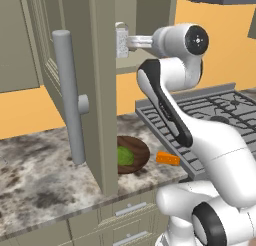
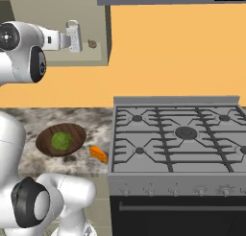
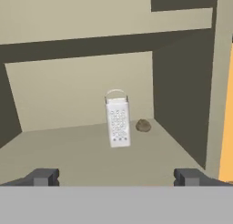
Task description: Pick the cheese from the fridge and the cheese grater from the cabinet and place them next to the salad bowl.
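Reaching into the cabinet (image 1: 95, 65) in the left base view, the hand (image 1: 121, 41) nears the grater (image 1: 121, 44). Right base view: cheese (image 2: 99, 154) lies beside the bowl (image 2: 61, 140). Hand view: fingers spread wide, empty; grater looks light, stiff, slippery, so pinch its flat faces midway.

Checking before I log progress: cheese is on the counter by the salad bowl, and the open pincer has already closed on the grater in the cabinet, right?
Not quite. In the hand view the pincer is open and short of the cheese grater, which stands untouched on the cabinet shelf. The cheese does lie beside the salad bowl.
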